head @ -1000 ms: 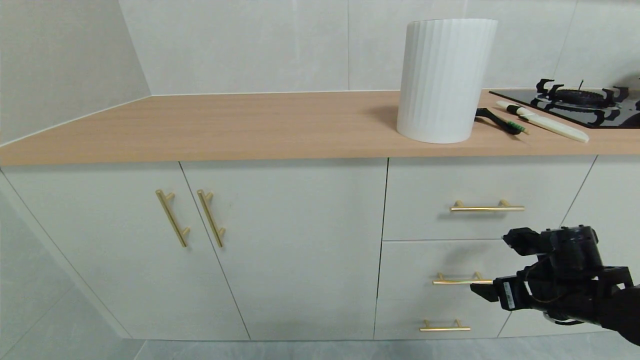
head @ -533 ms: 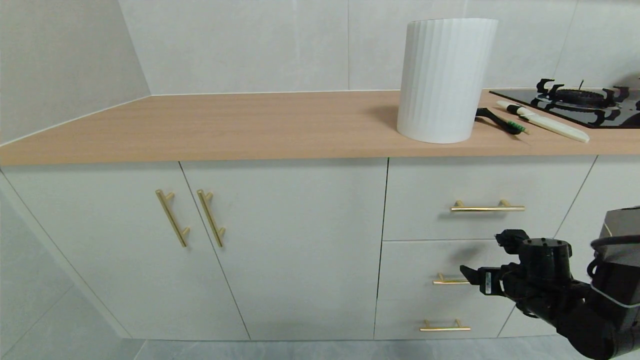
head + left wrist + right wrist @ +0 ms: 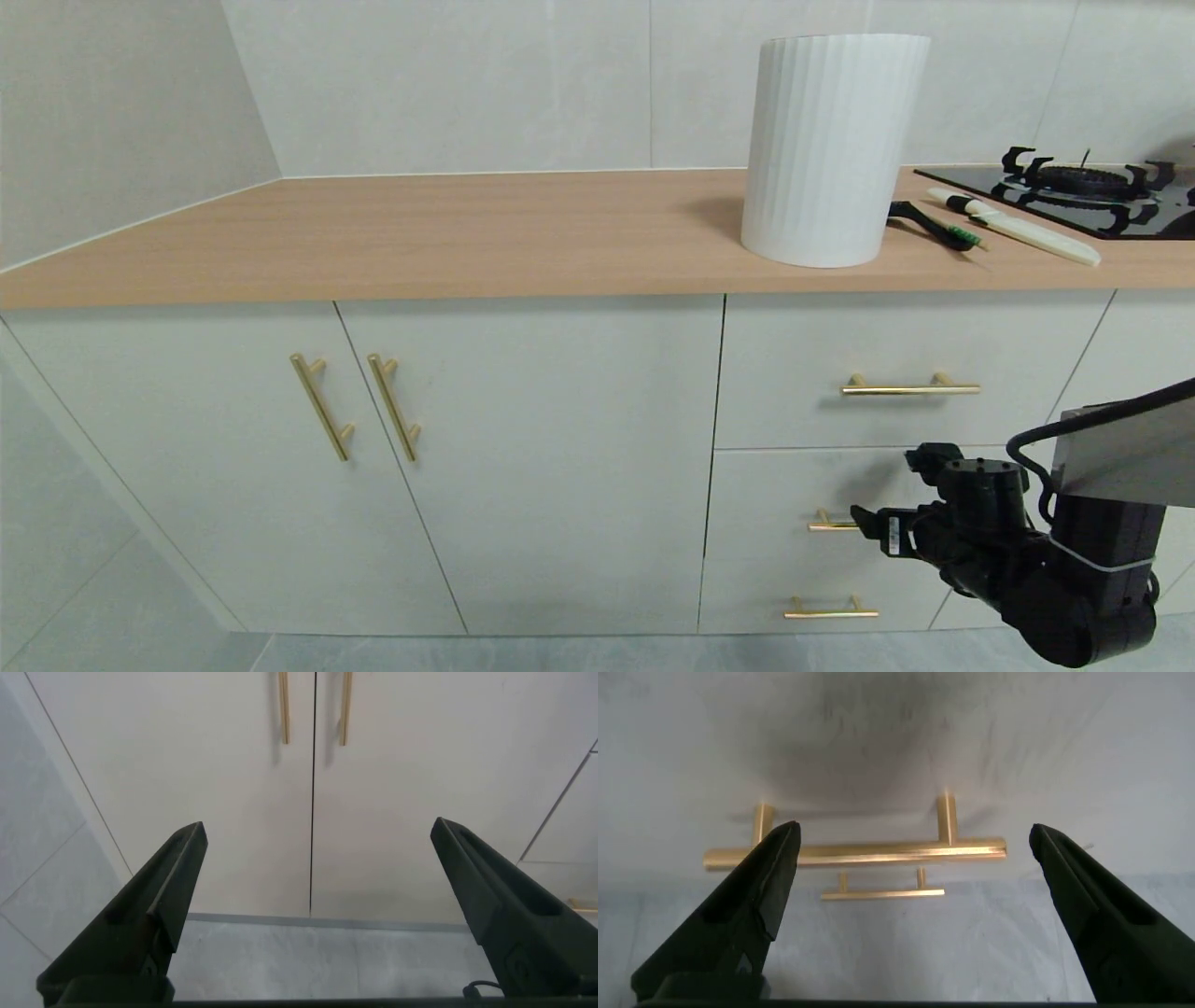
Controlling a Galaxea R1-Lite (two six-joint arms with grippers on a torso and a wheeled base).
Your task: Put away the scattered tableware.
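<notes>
- My right gripper [image 3: 892,490] sits low in front of the white drawer stack, at the height of the middle drawer. Its black fingers are spread wide and hold nothing.
- In the right wrist view, the right gripper [image 3: 906,905] frames the middle drawer's slim gold bar handle [image 3: 854,852], which lies crosswise in the gap between the two fingers. I cannot tell whether either finger touches it.
- In the head view, the same handle [image 3: 834,525] shows only its left part, with my gripper covering the rest.
- The bottom drawer's gold bar handle [image 3: 831,612] is below it, and the top drawer's gold bar handle [image 3: 910,387] is above it.
- My left gripper [image 3: 313,915] is also opened wide and empty. It faces the seam between two white cabinet doors, just above the grey tiled floor [image 3: 308,952].
- The doors' two gold handles [image 3: 284,707] hang side by side near that seam.
- The tableware lies up on the wooden countertop [image 3: 467,233], well apart from both grippers.
- A black-handled utensil with a green band [image 3: 934,226] lies just right of the tall white ribbed cylindrical container [image 3: 826,149].
- A cream-bladed knife [image 3: 1018,238] lies just beyond the utensil, along the edge of the black glass gas hob [image 3: 1074,191].
</notes>
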